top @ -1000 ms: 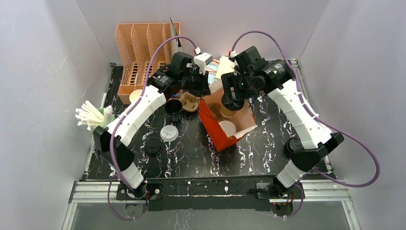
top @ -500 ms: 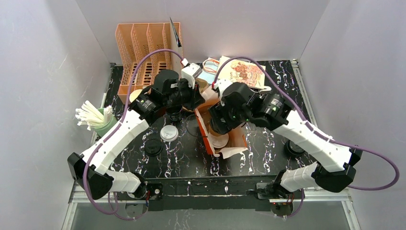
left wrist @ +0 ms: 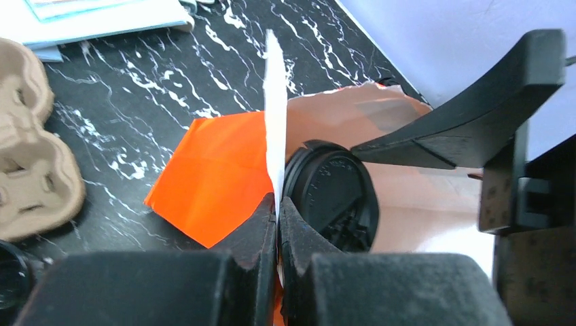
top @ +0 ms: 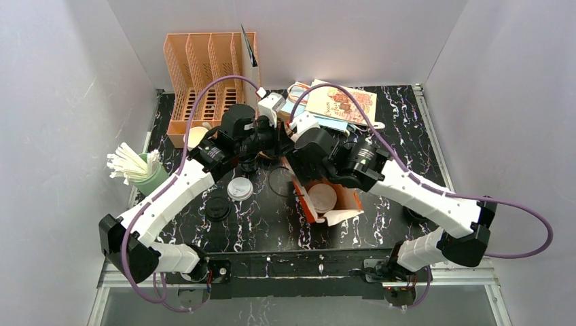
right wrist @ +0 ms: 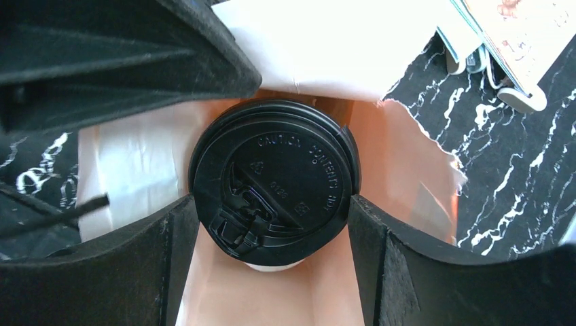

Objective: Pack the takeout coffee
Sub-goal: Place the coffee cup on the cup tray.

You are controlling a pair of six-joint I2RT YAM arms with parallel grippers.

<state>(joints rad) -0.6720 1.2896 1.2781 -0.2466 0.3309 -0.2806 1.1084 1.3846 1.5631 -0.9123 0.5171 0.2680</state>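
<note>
Black embossed plastic caps the takeout coffee (right wrist: 272, 176), clamped by the right gripper (right wrist: 272, 207); its wall is hidden. The orange bag (left wrist: 204, 176) is pinched at its edge by the left gripper (left wrist: 277, 214).

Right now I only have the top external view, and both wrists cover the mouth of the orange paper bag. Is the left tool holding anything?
Observer: Yes. The left tool is shut on the white-lined edge of the orange paper bag, pinching that edge upright.
Operator: And the right tool?
Observer: The right tool has one finger against each side of a round black plastic lid.
Operator: Is that lid inside the bag?
Observer: It looks so. The bag's paper walls show all around it, and the lid hides the cup beneath it.
</note>
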